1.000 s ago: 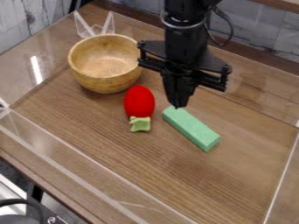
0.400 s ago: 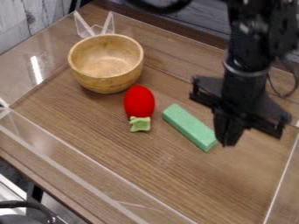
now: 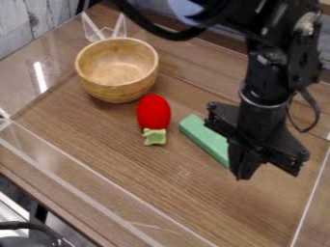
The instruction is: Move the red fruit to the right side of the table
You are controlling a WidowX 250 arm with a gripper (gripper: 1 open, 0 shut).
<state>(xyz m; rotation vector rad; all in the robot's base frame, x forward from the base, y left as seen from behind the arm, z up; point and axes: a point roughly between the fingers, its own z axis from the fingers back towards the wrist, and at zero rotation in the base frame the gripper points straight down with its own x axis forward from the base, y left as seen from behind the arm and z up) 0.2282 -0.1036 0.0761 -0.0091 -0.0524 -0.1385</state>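
Your black gripper (image 3: 240, 166) hangs over the right part of the brown wooden table (image 3: 116, 178), its jaws together, in front of part of a green block (image 3: 203, 138). The red fruit (image 3: 153, 111) lies left of the block, apart from it, leafy stem toward the bottom of the view, with the wooden bowl (image 3: 116, 70) near it, up and left.

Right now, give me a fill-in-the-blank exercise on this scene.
The red fruit lies between the bowl and the arm, its leafy stem pointing away from the ____.
The bowl is ____ of fruit.
The block is coloured ____.
The gripper is ____.

Missing words: bowl; empty; green; shut.
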